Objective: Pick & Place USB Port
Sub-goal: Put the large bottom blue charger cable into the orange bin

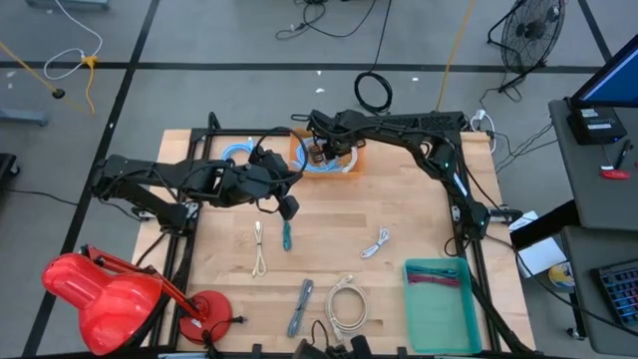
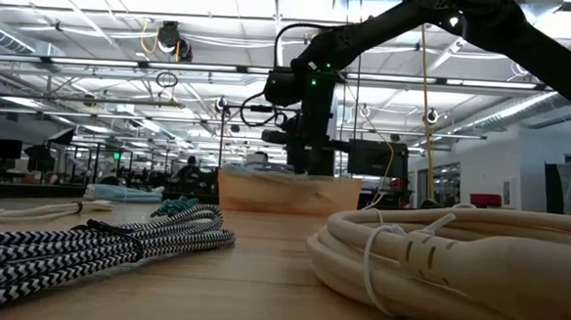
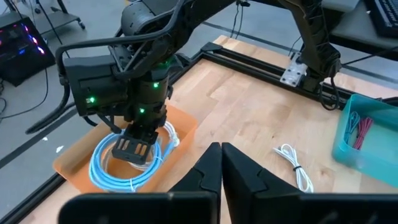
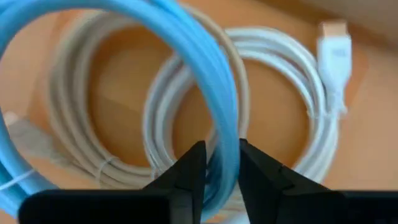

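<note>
Now the right hand [image 4: 216, 163] sits low in the orange tray [image 1: 351, 165], its fingers narrow around the blue cable [image 4: 205, 56]; the left hand [image 3: 221, 168] is squeezed tight, holding nothing.

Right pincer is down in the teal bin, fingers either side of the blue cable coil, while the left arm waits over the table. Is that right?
Not quite: the bin is wrong. The right pincer is down in the orange bin, not the teal bin, as the left wrist view shows. The rest holds: its fingers sit either side of the blue cable coil, and the left pincer waits over the table.
</note>
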Robot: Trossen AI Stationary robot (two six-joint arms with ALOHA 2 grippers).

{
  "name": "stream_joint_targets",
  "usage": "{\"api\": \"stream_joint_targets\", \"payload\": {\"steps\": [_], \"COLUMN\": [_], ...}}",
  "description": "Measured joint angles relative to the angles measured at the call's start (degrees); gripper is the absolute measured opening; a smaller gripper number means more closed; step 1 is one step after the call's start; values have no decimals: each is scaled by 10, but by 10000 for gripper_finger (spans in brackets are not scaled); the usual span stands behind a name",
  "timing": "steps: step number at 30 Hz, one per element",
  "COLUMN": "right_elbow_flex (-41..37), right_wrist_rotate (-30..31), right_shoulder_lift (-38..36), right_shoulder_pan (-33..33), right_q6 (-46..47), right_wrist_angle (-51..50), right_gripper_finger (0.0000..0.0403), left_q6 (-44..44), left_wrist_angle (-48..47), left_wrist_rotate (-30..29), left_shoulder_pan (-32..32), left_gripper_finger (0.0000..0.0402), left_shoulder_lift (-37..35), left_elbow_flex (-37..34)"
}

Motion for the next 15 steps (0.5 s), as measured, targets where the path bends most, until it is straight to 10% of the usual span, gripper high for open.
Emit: {"api": "stream_joint_targets", "payload": {"steps": [6, 15], "right_elbow_flex": [-17, -17], "right_wrist_rotate": [12, -2], "right_shoulder_lift": [0, -2], "right_shoulder_pan": [-2, 1], "right_q6": [-13, 0], "right_wrist_angle": [10, 26], "right_gripper_finger": [11, 36], "left_q6": [1, 8], "left_wrist_angle": [0, 0], "left_wrist_rotate": [0, -2], "left_shoulder_pan": [0, 0], "left_gripper_finger": [11, 23], "left_shoulder_lift": [0, 0], "left_elbow_flex": [0, 0]}}
